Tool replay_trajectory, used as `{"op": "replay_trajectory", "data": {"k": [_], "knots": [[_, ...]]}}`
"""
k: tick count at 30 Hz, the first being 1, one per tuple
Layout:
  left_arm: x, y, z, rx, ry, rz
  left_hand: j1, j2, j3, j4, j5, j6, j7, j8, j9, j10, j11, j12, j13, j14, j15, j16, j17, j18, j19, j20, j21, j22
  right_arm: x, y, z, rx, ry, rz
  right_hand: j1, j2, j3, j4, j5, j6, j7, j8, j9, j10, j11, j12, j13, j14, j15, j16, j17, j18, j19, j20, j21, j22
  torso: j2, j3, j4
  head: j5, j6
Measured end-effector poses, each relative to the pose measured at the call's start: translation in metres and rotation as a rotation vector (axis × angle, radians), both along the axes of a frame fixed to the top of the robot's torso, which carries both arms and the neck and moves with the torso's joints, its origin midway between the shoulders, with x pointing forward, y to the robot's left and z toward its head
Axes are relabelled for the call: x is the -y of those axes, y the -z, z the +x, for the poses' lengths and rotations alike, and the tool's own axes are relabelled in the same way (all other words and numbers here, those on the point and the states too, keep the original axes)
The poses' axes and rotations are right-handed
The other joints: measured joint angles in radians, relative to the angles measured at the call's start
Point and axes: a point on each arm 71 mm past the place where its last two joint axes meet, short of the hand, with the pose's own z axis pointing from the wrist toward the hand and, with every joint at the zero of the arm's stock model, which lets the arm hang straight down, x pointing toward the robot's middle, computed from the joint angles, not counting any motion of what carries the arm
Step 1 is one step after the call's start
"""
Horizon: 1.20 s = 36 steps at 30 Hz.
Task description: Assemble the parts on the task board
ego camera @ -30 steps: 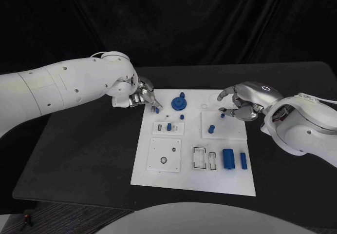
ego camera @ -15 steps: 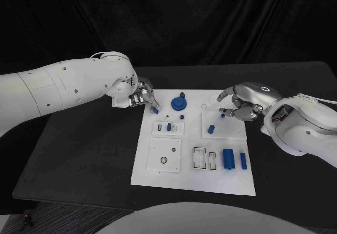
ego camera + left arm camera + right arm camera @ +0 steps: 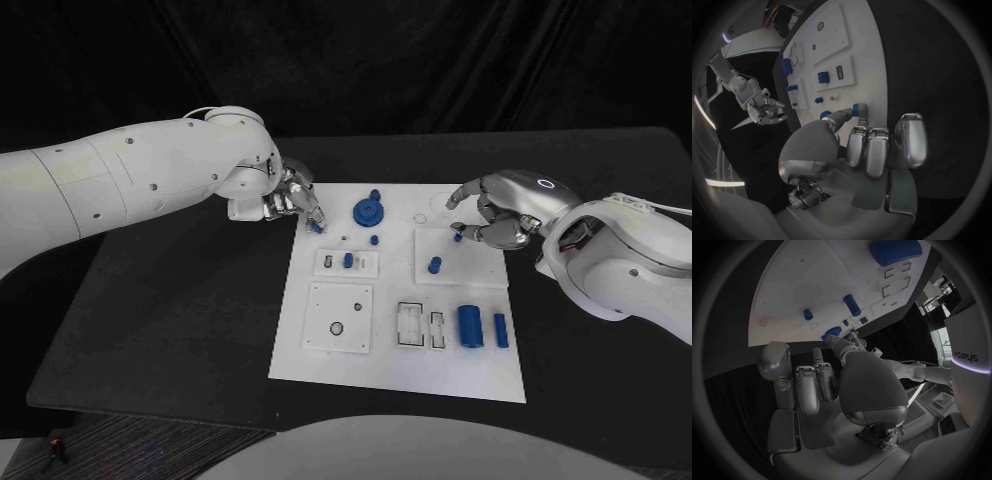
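Fingers (image 3: 856, 111) of the left hand (image 3: 283, 200) are pinching a small blue part (image 3: 316, 227) at the board's (image 3: 397, 375) far-left edge; right hand (image 3: 498, 215) is empty. The held part should lower squarely.

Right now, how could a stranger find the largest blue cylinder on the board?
Start at the white task board on the black table. Near its right edge, at the robot's side, two blue cylinders lie side by side. The large cylinder is the thicker one; the thin rod lies nearer the edge.

One white task board (image 3: 400, 380), two robot hands, left (image 3: 284, 199) and right (image 3: 498, 212), roughly eight blue parts.
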Motion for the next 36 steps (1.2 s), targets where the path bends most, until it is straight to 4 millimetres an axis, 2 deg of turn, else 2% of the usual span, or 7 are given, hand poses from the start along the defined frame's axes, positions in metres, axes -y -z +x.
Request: {"op": "replay_trajectory", "data": {"k": [7, 8, 15, 22, 30, 36], "knots": [[0.002, 0.0, -0.002, -0.016, -0.007, -0.023, -0.015, -0.015, 0.018, 0.018, 0.029, 0.0, 0.0, 0.0, 0.009, 0.0, 0.0, -0.007, 0.0, 0.0, 0.0, 0.0, 0.0, 0.0, 0.0, 0.0, -0.003, 0.0, 0.0, 0.0, 0.0, -0.001, 0.0, 0.0, 0.0, 0.0, 0.002, -0.002, 0.001, 0.0, 0.0, 0.0, -0.001, 0.0, 0.0, 0.0, 0.0, 0.0, 0.0, 0.0, 0.0, 0.0, 0.0, 0.0, -0.002, 0.0, 0.0, 0.0001, 0.0, 0.0, 0.0], [0.002, 0.0, -0.003, -0.02, -0.008, -0.028, -0.016, -0.016, 0.038, 0.001, 0.03, 0.002, 0.002, 0.0, 0.01, 0.0, 0.0, -0.007, 0.0, 0.0, 0.0, 0.0, 0.0, 0.0, 0.0, 0.0, -0.003, 0.0, 0.0, 0.0, 0.0, -0.001, 0.0, 0.0, 0.0, 0.0, 0.002, -0.002, 0.004, 0.0, 0.0, 0.0, -0.001, 0.0, 0.0, 0.0, 0.0, 0.0, 0.0, -0.004, 0.0, 0.0, 0.0, 0.0, -0.004, 0.0, 0.0, 0.0001, 0.0, 0.0, 0.0], [0.003, 0.001, -0.012, -0.035, -0.015, -0.057, -0.023, -0.014, 0.046, 0.004, 0.044, 0.001, 0.001, 0.001, 0.012, 0.0, 0.0, -0.007, 0.0, 0.0, 0.0, 0.0, 0.0, 0.0, 0.0, 0.0, -0.003, 0.0, 0.001, 0.0, 0.0, -0.002, 0.002, -0.001, 0.0, 0.0, 0.002, -0.002, 0.004, 0.0, 0.0, 0.0, -0.001, 0.0, 0.0, 0.0, 0.0, 0.0, 0.0, -0.004, 0.0, 0.0, 0.0, 0.0, -0.004, 0.0, 0.0, 0.0002, -0.0002, 0.0, 0.0], [0.001, 0.001, -0.029, -0.034, -0.03, -0.08, -0.039, -0.012, 0.057, 0.015, 0.063, 0.001, 0.002, -0.004, 0.015, 0.0, 0.0, -0.011, 0.0, 0.0, 0.0, 0.0, 0.0, 0.0, 0.0, 0.0, -0.003, 0.0, 0.002, 0.0, -0.001, -0.003, 0.005, -0.001, 0.0, 0.0, 0.002, -0.002, 0.004, 0.0, 0.0, 0.0, -0.001, 0.0, 0.0, 0.0, 0.0, 0.0, 0.0, -0.004, 0.0, 0.0, 0.0, 0.0, -0.004, 0.0, 0.0, 0.0005, -0.0002, -0.002, 0.0], [0.001, -0.002, -0.051, -0.005, -0.036, -0.097, -0.042, -0.013, 0.071, 0.007, 0.07, 0.001, 0.002, -0.004, 0.014, 0.0, 0.0, -0.011, 0.0, 0.0, 0.0, 0.0, 0.0, 0.0, 0.0, 0.0, -0.003, 0.0, 0.004, 0.0, -0.002, -0.003, 0.009, -0.001, 0.0, 0.0, 0.005, 0.001, 0.004, 0.0, 0.0, 0.0, -0.002, 0.0, 0.0, 0.0, 0.0, 0.0, 0.0, -0.004, 0.0, 0.0, 0.0, 0.0, -0.004, 0.001, 0.0, 0.0005, -0.0001, 0.001, 0.0], [0.002, -0.003, -0.058, 0.024, -0.04, -0.097, -0.045, -0.016, 0.072, 0.008, 0.071, -0.001, 0.004, -0.004, 0.014, 0.0, 0.0, -0.011, 0.0, 0.0, 0.0, 0.0, 0.0, 0.0, 0.0, 0.0, -0.003, 0.0, 0.004, 0.0, -0.002, -0.003, 0.01, -0.001, 0.0, 0.0, 0.005, 0.001, 0.004, 0.0, 0.0, 0.0, -0.002, 0.0, 0.0, 0.0, 0.0, 0.0, 0.0, -0.004, 0.0, 0.0, 0.0, 0.0, -0.004, 0.001, 0.0, 0.0008, 0.0, 0.006, 0.0]]}}
